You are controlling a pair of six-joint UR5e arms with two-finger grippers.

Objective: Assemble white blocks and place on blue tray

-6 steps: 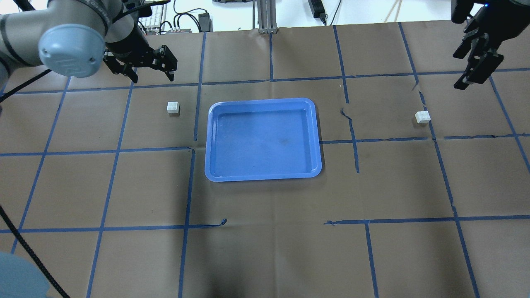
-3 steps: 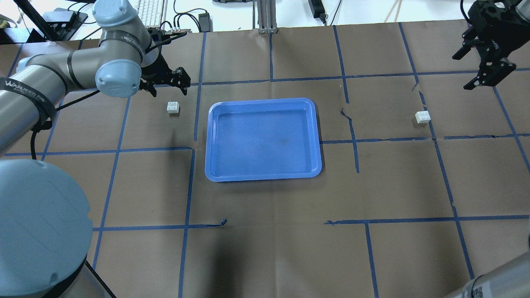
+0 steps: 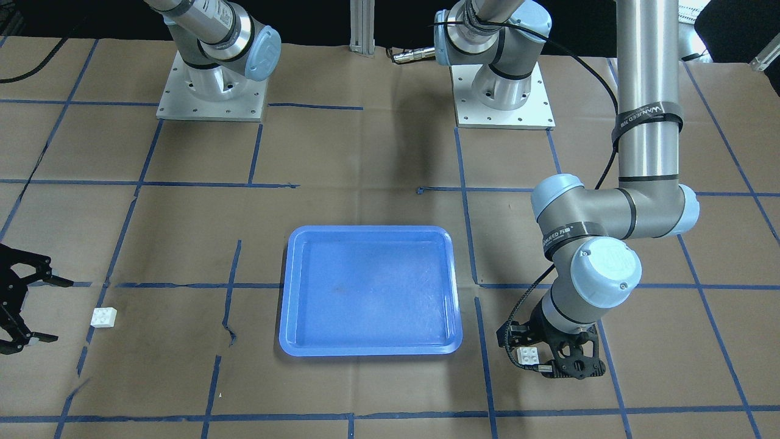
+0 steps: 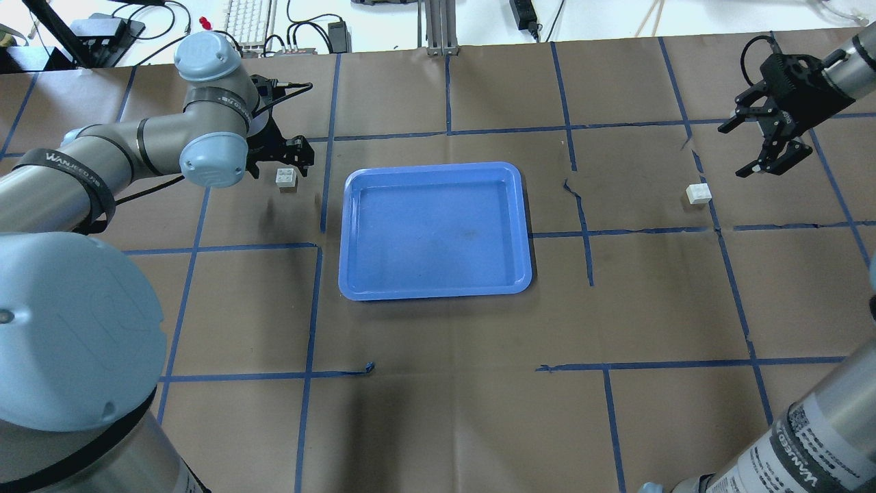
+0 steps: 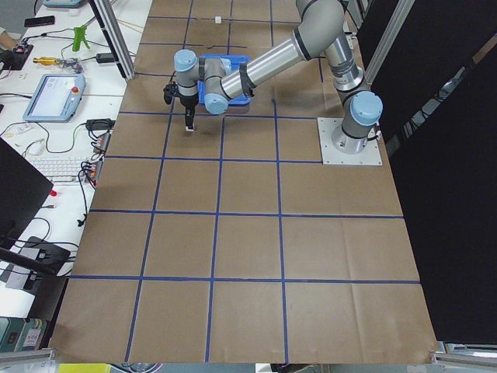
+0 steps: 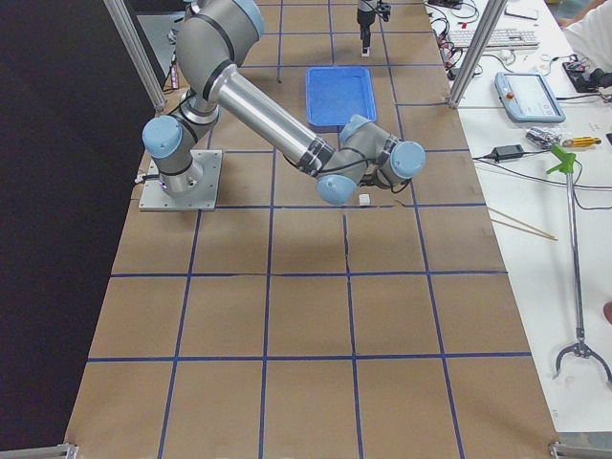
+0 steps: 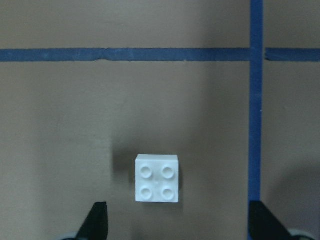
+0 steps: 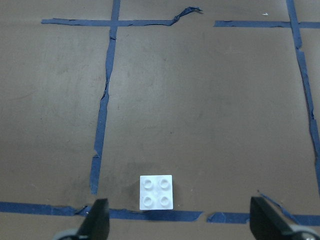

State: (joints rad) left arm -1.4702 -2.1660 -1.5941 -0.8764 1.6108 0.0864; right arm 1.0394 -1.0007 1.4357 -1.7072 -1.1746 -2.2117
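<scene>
One white block (image 4: 286, 178) lies on the table left of the blue tray (image 4: 431, 233). My left gripper (image 4: 279, 160) is open and low over it. In the left wrist view the block (image 7: 157, 178) sits between the spread fingertips (image 7: 97, 222), untouched. It also shows in the front view (image 3: 528, 356) under that gripper (image 3: 546, 360). The other white block (image 4: 699, 194) lies right of the tray. My right gripper (image 4: 738, 149) is open and empty, above and beyond it. In the right wrist view this block (image 8: 156, 192) is ahead of the fingertips (image 8: 98, 220).
The tray (image 3: 368, 292) holds nothing and stands mid-table. The table is brown paper with blue tape lines, torn in places (image 4: 573, 188). A keyboard and cables (image 4: 254, 20) lie beyond the far edge. Both arm bases (image 3: 210, 91) stand on the robot's side.
My left arm has swung in and come down until the gripper is over the left block. My right gripper has come down and inward toward the right block. Neither block has moved.
</scene>
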